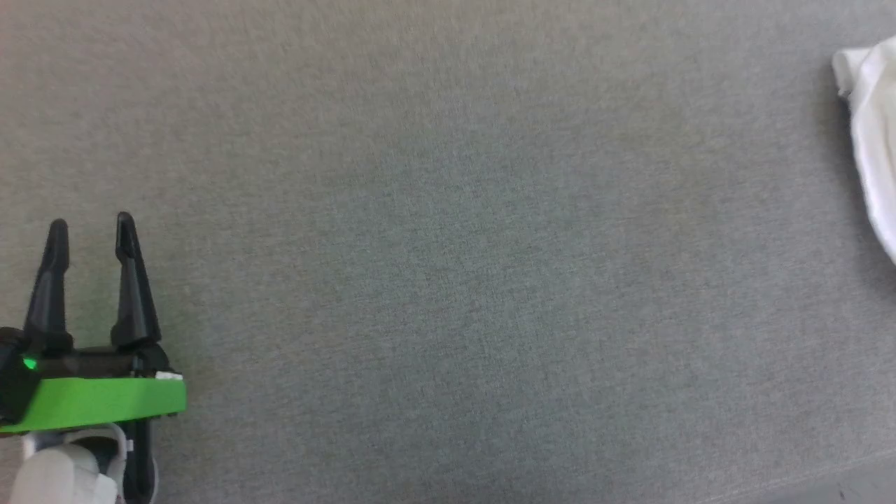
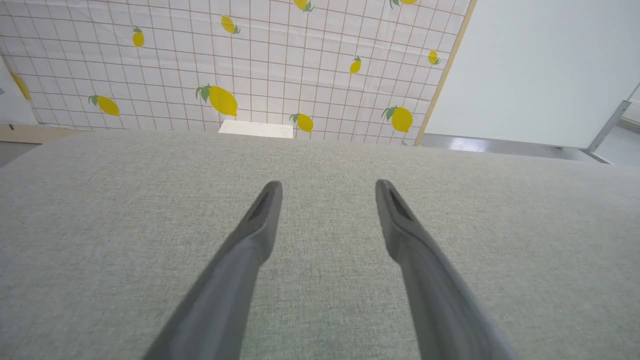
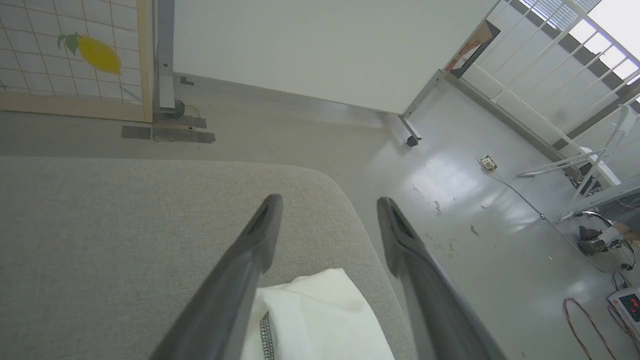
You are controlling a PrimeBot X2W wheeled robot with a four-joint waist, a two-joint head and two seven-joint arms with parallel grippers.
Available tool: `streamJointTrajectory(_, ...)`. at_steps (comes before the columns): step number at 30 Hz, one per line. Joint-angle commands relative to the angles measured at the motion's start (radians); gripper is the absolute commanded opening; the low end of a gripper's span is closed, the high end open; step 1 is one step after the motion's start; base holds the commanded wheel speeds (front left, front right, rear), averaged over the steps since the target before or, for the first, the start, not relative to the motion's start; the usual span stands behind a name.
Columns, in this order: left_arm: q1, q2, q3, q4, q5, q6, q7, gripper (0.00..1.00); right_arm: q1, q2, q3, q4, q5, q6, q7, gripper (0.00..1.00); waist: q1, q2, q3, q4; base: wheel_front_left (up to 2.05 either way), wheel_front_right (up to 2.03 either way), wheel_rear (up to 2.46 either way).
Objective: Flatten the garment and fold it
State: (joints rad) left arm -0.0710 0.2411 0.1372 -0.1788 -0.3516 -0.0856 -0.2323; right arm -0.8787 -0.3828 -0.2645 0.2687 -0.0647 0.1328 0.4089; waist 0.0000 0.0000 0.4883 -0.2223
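Observation:
The garment point(image 1: 875, 140), a white T-shirt, lies bunched at the far right edge of the grey padded table point(image 1: 448, 245) in the head view. In the right wrist view the garment point(image 3: 320, 320) sits below and between the spread fingers, a dark zigzag seam showing, near the table's rounded corner. My right gripper point(image 3: 327, 202) is open above it, with nothing pinched between its tips. My left gripper point(image 1: 91, 227) is open at the lower left over bare table, far from the garment; the left wrist view shows my left gripper point(image 2: 327, 186) with nothing between its fingers.
The table's rounded corner point(image 3: 330, 185) drops to a glossy floor point(image 3: 475, 210) with cables and metal frames. A lemon-print gridded panel point(image 2: 250, 65) and a white board point(image 2: 540, 70) stand beyond the table's far edge. A flat white box point(image 2: 256, 128) lies at that edge.

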Motion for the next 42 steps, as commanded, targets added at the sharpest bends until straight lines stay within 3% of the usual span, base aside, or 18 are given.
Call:
streamJointTrajectory(1, 0.007, -0.011, -0.006, 0.009, 0.003, 0.006, -0.010, 1.00, -0.022, 0.026, 0.020, -0.020, 0.030, -0.002, -0.042, 1.00, 0.0000, 0.0000, -0.156, 0.042, 0.00, 0.00, 0.00)
streamJointTrajectory(10, -0.019, -0.090, -0.045, 0.090, 0.002, 0.024, -0.023, 1.00, 0.071, 0.164, 0.159, -0.137, 0.192, -0.002, -0.369, 1.00, 0.0000, 0.0000, -0.321, 0.173, 0.00, 0.00, 0.00)
streamJointTrajectory(19, -0.021, -0.119, -0.063, 0.162, 0.010, 0.046, -0.025, 1.00, 0.276, 0.317, 0.144, -0.187, 0.214, -0.002, -0.607, 1.00, 0.0000, 0.0000, -0.426, 0.277, 0.00, 0.00, 0.00)
streamJointTrajectory(32, -0.009, -0.130, -0.114, 0.242, 0.053, 0.075, -0.021, 1.00, 0.646, 0.332, 0.175, -0.176, 0.336, -0.002, -0.670, 1.00, 0.0000, 0.0000, -0.504, 0.312, 0.00, 0.00, 0.00)
streamJointTrajectory(42, 0.009, -0.128, -0.194, 0.340, 0.125, 0.081, -0.020, 1.00, 0.826, 0.332, 0.142, -0.209, 0.279, -0.002, -0.671, 1.00, 0.0000, 0.0000, -0.526, 0.324, 0.00, 0.00, 0.00)
